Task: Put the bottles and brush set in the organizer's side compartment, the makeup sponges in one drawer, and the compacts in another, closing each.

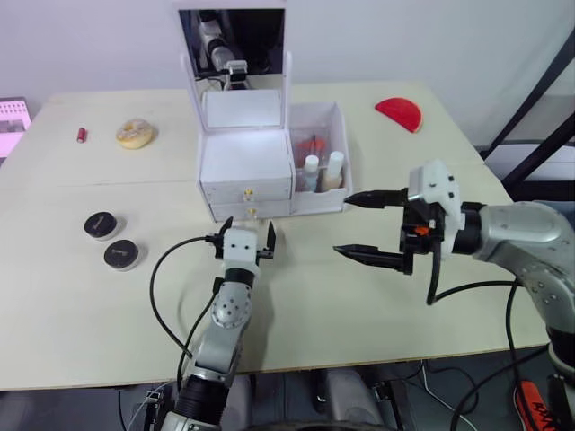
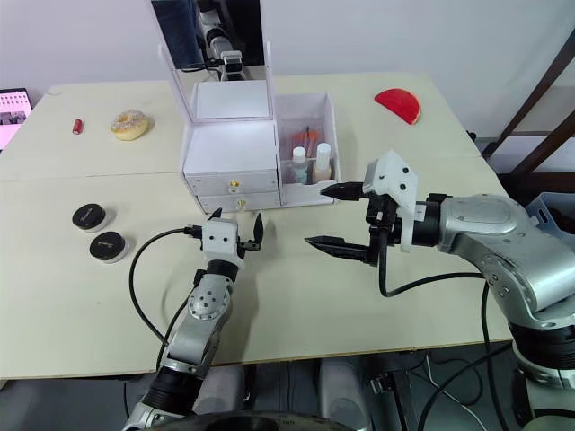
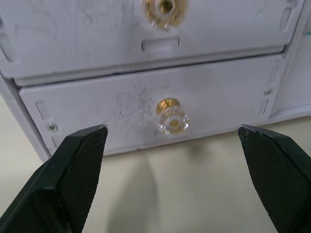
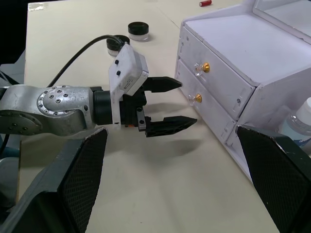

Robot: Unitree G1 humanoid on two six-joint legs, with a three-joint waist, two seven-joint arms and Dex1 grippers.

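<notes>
Organizer [image 1: 246, 175] drawers facing left gripper [image 1: 246, 233], fingers [image 3: 77, 165] spread

Two compacts [image 1: 100, 224] [image 1: 120, 255], two bottles [image 1: 310, 172] [image 1: 333, 170], two drawers [image 1: 246, 189] [image 1: 251, 211].

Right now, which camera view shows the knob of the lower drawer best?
The left wrist view: the lower drawer's knob sits large and centred between the open left end effector. The right wrist view shows it small from the side; the eye views show a gold dot.
</notes>
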